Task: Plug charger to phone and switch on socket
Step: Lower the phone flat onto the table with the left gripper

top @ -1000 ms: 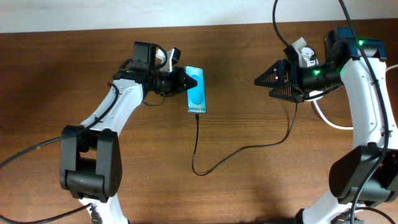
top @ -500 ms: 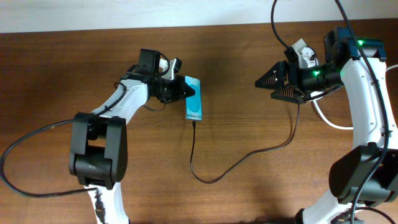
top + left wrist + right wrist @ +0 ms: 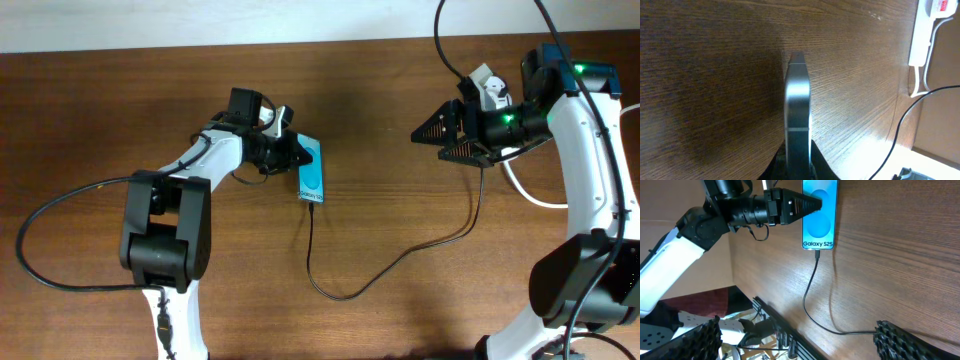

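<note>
The phone (image 3: 313, 175) is held just above the wooden table with its cyan screen up, and "Galaxy S25" reads in the right wrist view (image 3: 819, 217). My left gripper (image 3: 297, 157) is shut on the phone's left edge. In the left wrist view the phone (image 3: 797, 95) stands edge-on between the jaws (image 3: 797, 162). The thin black charger cable (image 3: 335, 293) runs from the phone's bottom edge, loops and rises toward my right arm. My right gripper (image 3: 445, 137) is wide open and empty, well right of the phone. The white socket (image 3: 924, 30) shows in the left wrist view and the overhead view.
The thick white cord (image 3: 528, 193) curls out beside my right arm. In the overhead view the right arm partly covers the socket. The table's front edge and a metal rail (image 3: 790, 335) show in the right wrist view.
My left arm has lowered the phone toward the table and turned it slightly. The cable loop has slid with it. The right arm has not moved.
</note>
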Robot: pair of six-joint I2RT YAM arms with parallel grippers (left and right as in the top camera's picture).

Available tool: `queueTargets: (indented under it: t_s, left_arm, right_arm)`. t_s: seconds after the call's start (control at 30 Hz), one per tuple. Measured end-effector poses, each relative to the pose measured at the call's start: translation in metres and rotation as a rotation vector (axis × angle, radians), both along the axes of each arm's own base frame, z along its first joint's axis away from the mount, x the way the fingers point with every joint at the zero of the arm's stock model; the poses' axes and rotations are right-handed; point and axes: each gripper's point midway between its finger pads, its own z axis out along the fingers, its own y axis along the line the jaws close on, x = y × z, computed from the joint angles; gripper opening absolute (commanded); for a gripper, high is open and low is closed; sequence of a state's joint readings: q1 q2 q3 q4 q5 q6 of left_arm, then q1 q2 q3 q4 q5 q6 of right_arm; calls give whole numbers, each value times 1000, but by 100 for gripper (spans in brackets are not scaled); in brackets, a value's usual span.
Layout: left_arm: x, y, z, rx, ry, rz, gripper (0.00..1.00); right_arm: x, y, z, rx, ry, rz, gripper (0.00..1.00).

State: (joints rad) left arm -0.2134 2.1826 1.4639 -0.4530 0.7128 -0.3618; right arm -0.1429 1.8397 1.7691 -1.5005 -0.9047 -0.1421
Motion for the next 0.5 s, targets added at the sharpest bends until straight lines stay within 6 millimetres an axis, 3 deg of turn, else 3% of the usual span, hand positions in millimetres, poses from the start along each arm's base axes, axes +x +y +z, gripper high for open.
queueTargets:
  t_s: [0.2,0.5]
  left_arm:
    - [3,6,-6,46,-10,17,24]
    - [4,8,-7,58,-13,22,25]
  right_arm:
    - [0,0,0,0,0,0,97]
    - [0,0,0,0,0,0,97]
